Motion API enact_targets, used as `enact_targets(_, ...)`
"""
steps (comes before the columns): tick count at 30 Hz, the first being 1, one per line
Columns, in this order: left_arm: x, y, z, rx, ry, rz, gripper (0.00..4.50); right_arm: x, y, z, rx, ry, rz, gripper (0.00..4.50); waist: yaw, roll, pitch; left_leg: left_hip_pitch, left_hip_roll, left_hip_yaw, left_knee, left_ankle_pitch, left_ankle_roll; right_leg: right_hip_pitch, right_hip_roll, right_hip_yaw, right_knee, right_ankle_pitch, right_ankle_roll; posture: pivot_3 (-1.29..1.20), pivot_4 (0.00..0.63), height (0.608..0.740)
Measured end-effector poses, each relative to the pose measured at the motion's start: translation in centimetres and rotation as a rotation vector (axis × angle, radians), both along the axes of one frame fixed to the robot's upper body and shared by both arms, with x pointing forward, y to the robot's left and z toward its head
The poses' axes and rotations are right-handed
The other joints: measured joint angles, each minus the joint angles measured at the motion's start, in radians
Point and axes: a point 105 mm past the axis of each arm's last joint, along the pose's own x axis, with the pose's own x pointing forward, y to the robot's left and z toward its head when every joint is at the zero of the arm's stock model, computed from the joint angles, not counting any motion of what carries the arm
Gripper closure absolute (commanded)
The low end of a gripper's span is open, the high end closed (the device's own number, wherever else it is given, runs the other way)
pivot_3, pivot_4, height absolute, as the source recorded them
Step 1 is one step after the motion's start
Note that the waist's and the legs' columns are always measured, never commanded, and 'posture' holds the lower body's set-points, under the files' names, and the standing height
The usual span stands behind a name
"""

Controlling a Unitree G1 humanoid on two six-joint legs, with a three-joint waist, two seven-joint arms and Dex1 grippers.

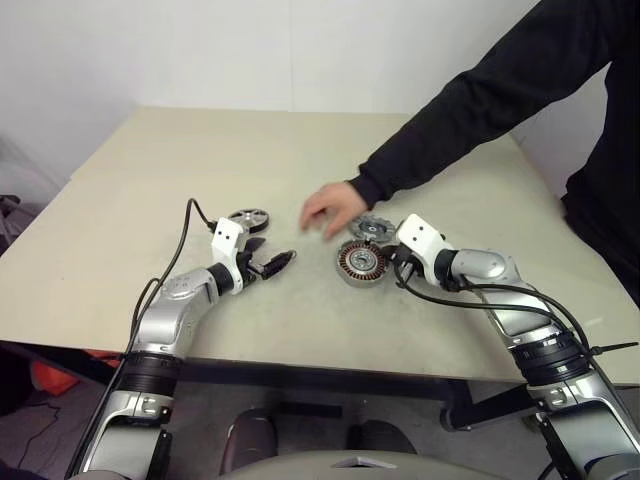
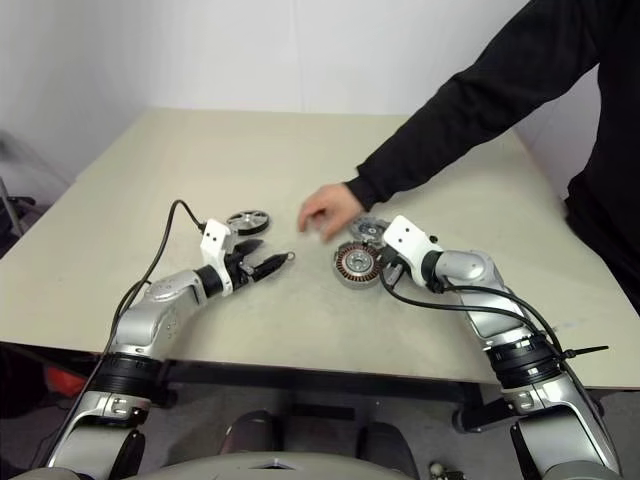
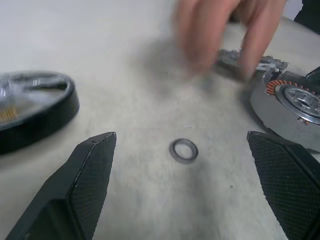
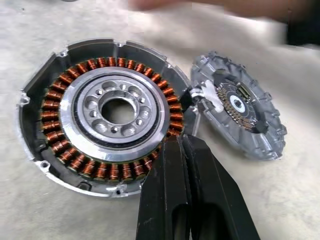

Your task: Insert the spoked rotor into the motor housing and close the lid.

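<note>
Motor housing (image 4: 107, 117) lies flat on the bench (image 1: 150, 180), open face up, copper windings ringing the silver hub; being round, it has no long axis to speak of, and its axis points straight up. It sits right at the tips of the right jaws (image 4: 184, 145), which are pressed tight together and reach over its near rim by the windings; whether they actually touch the rim cannot be told. Just beside the housing, on the far side of those jaws, lies the grey toothed-edge lid (image 4: 240, 112), flat, with its circuit board face up, its edge close against the housing's rim. A person's hand (image 1: 330, 208) in a black sleeve hovers over the bare bench to the left of the lid, blurred.

Over to the left jaws (image 3: 182, 170): spread wide, holding nothing. Between the two fingers, a little ahead of them, a small grey ring (image 3: 183, 150) lies on the bench. Off to the outer side of the left jaws sits the black-rimmed spoked rotor (image 3: 30, 112), flat, well apart from the housing.
</note>
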Motion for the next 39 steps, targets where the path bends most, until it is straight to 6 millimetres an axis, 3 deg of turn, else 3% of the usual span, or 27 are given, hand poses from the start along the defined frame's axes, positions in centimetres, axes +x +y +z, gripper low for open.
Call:
enact_targets(4,0.3,-1.5,0.1,0.095,-0.071,-0.045,0.08,0.3,-0.7,0.7,-0.026,-0.010,0.002,4.47,0.002,0.000,0.000,0.000,0.000,0.000,0.000,0.000,0.000,0.001,0.000,0.000,0.001,0.000,0.000,0.00,0.000,0.740)
enact_targets(11,0.3,-2.9,-1.6,0.183,-0.055,-0.082,0.08,-0.4,-2.1,0.4,-0.059,0.023,-0.007,4.47,0.000,0.000,0.000,0.000,0.000,-0.001,0.000,0.000,0.000,0.000,0.000,0.000,0.000,0.000,0.000,0.00,0.000,0.740)
enact_targets(14,0.1,-3.4,-2.0,0.187,-0.043,-0.096,0.08,-0.3,-3.2,1.1,-0.067,0.007,-0.039,4.47,0.001,0.000,0.000,0.000,0.000,-0.001,0.000,0.000,0.000,0.000,0.000,0.000,0.001,0.000,0.000,0.00,0.000,0.740)
enact_targets(17,0.1,-3.5,-2.3,0.190,-0.037,-0.099,0.08,-0.1,-4.3,2.2,-0.074,-0.025,-0.071,4.47,0.002,0.000,0.000,0.001,0.000,0.000,0.001,0.000,0.000,0.000,0.000,0.000,0.001,0.000,0.000,0.00,0.000,0.740)
enact_targets(22,0.2,-3.2,-3.0,0.207,-0.011,-0.082,0.08,-0.6,-5.5,1.8,-0.078,-0.006,-0.106,4.47,0.002,0.000,0.000,0.001,0.000,-0.001,0.001,0.000,0.001,0.001,0.000,0.000,0.001,0.000,0.000,0.00,0.000,0.740)
enact_targets(38,0.7,-3.1,-3.2,0.246,0.000,-0.060,0.08,-1.7,-4.7,1.6,-0.026,0.023,-0.065,4.47,0.001,0.001,-0.001,0.008,0.000,-0.001,0.001,-0.001,0.002,0.007,0.000,0.000,0.002,0.000,0.000,0.00,0.000,0.740)
enact_targets(39,0.7,-3.1,-3.2,0.246,0.001,-0.060,0.26,-1.7,-4.7,1.6,-0.025,0.023,-0.066,4.50,0.001,0.001,-0.001,0.008,0.000,-0.001,0.001,-0.001,0.002,0.007,0.000,0.000,0.002,0.000,0.000,0.00,0.000,0.740)
